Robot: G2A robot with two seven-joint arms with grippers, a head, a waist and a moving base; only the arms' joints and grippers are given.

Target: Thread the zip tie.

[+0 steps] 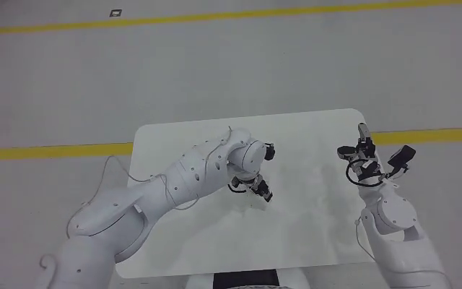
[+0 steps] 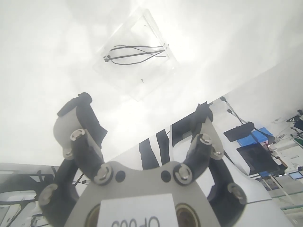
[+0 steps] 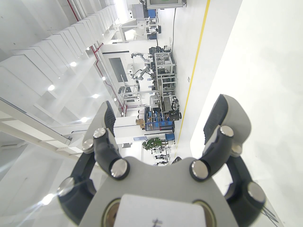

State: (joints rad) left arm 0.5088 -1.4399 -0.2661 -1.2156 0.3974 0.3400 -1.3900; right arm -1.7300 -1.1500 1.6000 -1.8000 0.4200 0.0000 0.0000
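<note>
White table (image 1: 317,137), yellow floor line (image 1: 216,16).
Black zip ties (image 2: 134,54) loose in clear tray (image 2: 157,30); L gripper (image 2: 142,103), R gripper (image 3: 163,107) fingers released, empty.

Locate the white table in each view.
Top view: white rectangular table in the centre.
Left wrist view: beyond the left end effector, bearing a clear tray.
Right wrist view: beside the right end effector.
Shared landmark: yellow floor line, top and right wrist.

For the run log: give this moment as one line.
left hand open, empty | right hand open, empty | zip ties in clear tray
</note>
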